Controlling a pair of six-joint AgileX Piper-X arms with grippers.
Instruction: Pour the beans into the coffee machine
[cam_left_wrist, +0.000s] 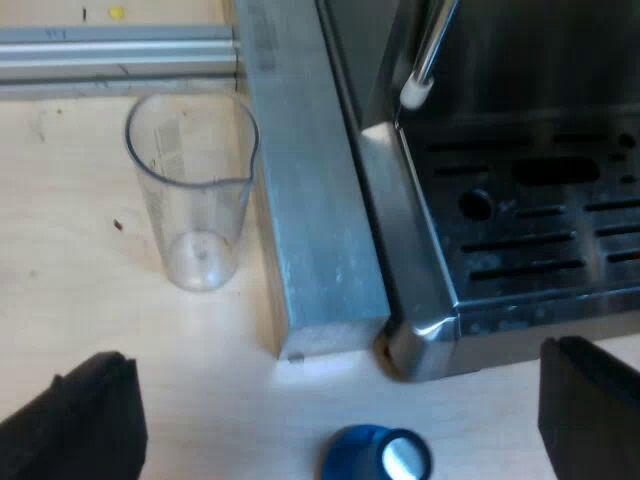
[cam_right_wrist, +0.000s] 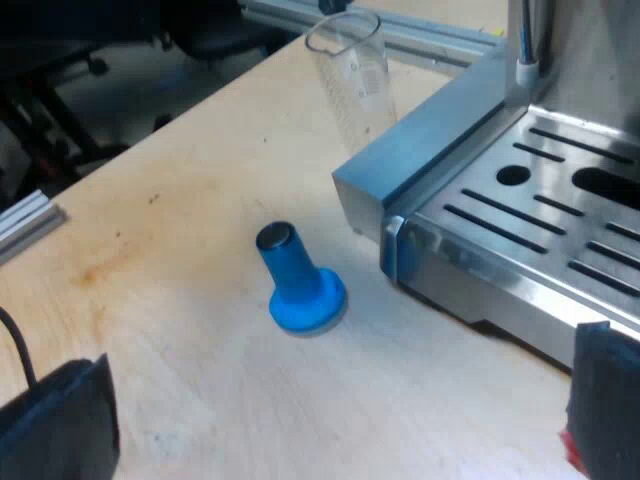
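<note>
The left gripper (cam_left_wrist: 335, 375) hangs over the table (cam_left_wrist: 60, 260) with its two fingers wide apart and nothing between them. The right gripper (cam_right_wrist: 335, 410) is the same: fingers far from each other, holding nothing.

The measuring glass (cam_left_wrist: 192, 190) stands upright on the wood, just beside the long side of a metal bar (cam_left_wrist: 315, 220). I cannot tell if its rim touches the bar. Its bottom shows through the clear wall. The bar lies along the side of the coffee machine (cam_left_wrist: 520, 230), and the bar's end is about level with the machine's front corner. A rail (cam_left_wrist: 110, 50) runs behind the glass.

The blue tamper (cam_right_wrist: 297, 280) stands on its wide base near this corner, apart from both the machine and the bar. Around it the wood is bare. On the glass's side away from the bar there is also open wood. In the right wrist view the table's edge runs past the glass, with the floor beyond it.
</note>
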